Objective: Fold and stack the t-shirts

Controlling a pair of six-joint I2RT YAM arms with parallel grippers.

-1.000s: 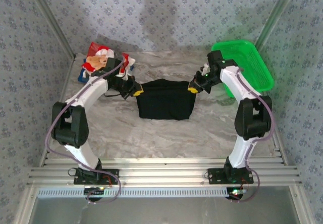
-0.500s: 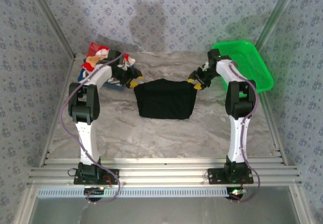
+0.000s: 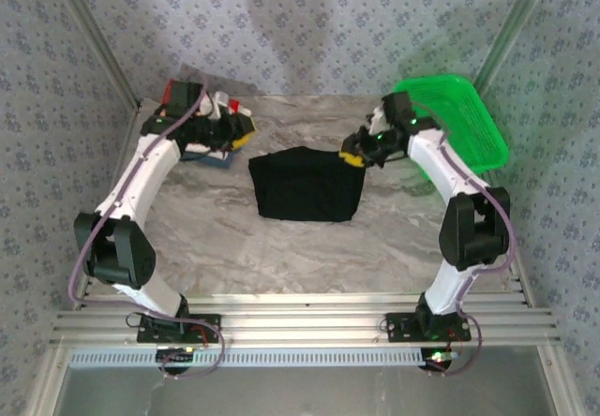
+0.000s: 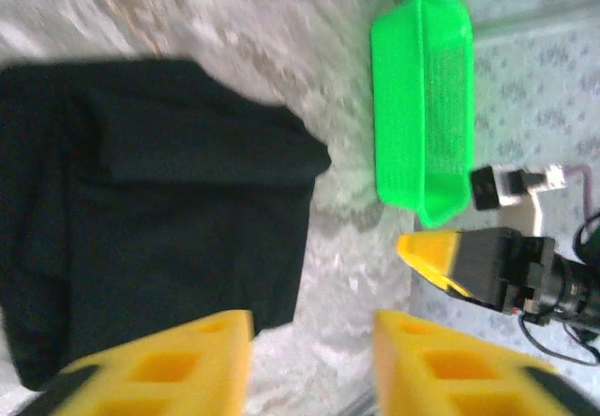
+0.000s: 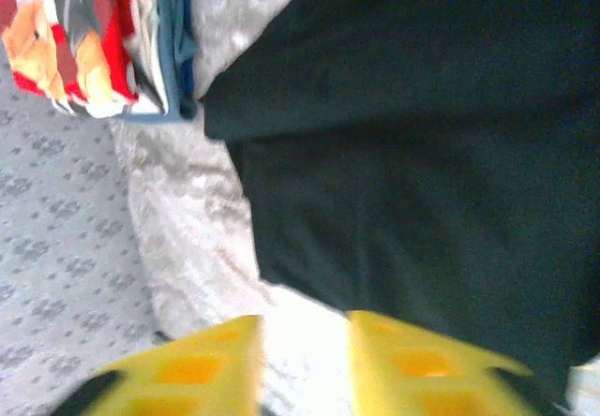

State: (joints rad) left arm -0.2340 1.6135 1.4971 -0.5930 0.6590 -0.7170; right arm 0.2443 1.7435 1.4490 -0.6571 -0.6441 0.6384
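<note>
Right gripper (image 3: 354,156), jaws apart, at black t-shirt (image 3: 307,189), near green basket (image 3: 461,121)

The table (image 3: 281,238) carries the large folded t-shirt (image 3: 307,186) at its middle. In the far left corner, apart from it, the printed t-shirt (image 5: 56,32) lies on top of another t-shirt (image 5: 178,41). The mesh basket (image 3: 473,121) sits at the far right corner, behind and to the right of the large folded t-shirt. The left gripper (image 3: 241,138) is at the right edge of the corner stack, between it and the large folded t-shirt. The right gripper (image 3: 352,157) is at the large folded t-shirt's far right corner, between it and the mesh basket.
</note>
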